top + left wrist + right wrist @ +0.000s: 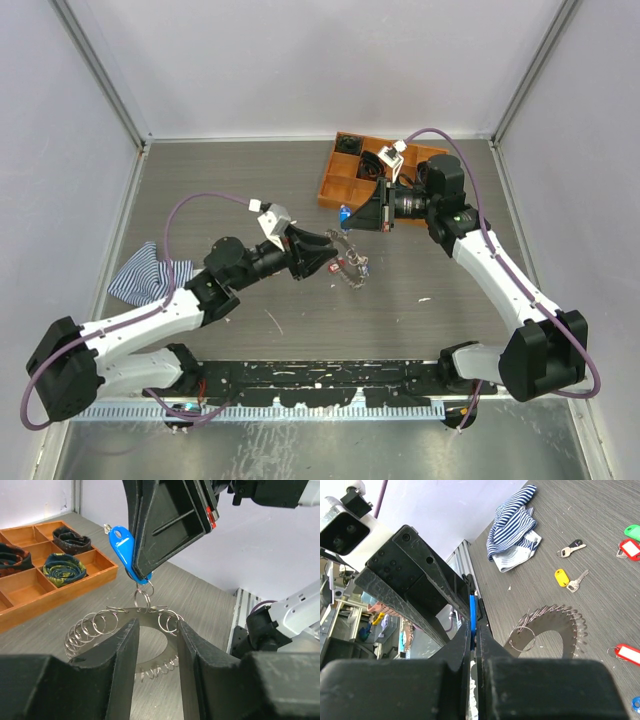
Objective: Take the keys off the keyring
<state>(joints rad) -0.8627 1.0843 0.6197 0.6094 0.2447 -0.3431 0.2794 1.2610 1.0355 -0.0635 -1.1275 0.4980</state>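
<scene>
Down front, the left arm (130, 335) comes in from the near-left corner and the right arm (500, 270) loops up the right side, then turns back toward the middle of the table (250, 180). A striped blue-white cloth (148, 272) is bunched up on the left, just beside the left arm.

The left gripper (157, 625) has its fingers part open, close to the near part of the keyring (555, 620). That's a flat grey loop with loads of little wire rings (100, 625) fringing its rim. It sits mid-table and looks lifted clear of the surface.

Right above it, the right gripper (356, 216) has its fingers pinched shut on the tag of the blue-tagged key (122, 547). That key hangs off the top edge of the keyring by a small split ring (142, 597), so it's not off yet.

From the right wrist camera you can see loose keys lying on the table under and beyond the keyring:
- a yellow-tagged key (562, 577)
- a black-headed key (572, 546)
- a green tag (632, 531)
- two red tags (630, 548), both to the right of the loop

At the far end is an orange divided tray (55, 597) with dark coiled bundles (64, 566) in some compartments.
</scene>
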